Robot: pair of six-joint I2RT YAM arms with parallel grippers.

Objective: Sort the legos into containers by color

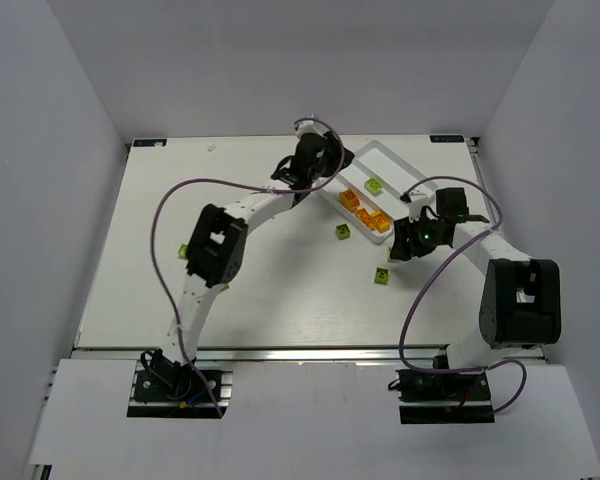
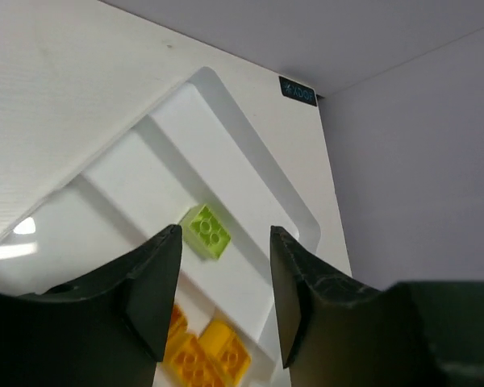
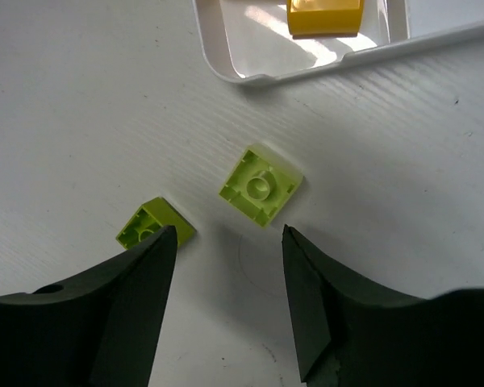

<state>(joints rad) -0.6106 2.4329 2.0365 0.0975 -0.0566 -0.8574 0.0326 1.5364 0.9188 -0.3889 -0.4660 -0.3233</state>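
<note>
We note left end effector [image 2: 225, 242] apart, empty, over tray [image 2: 202, 113]. Also apart, right end effector [image 3: 228, 235] hangs over green legos [image 3: 260, 186] on bench [image 3: 387, 201] by tray corner.

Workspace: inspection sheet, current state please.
Surface: white table.
Job's things: white tray holds yellow-orange bricks and, farther in, one green brick; loose green brick beside it, second loose brick nearer the right arm, third green piece by the left arm.
Clutter: white speck at far edge.
End effectors: left end effector open, empty, over tray; right end effector open, empty, over loose bricks.
Cables: purple cables loop off both arms.
Surroundings: white walls.
</note>
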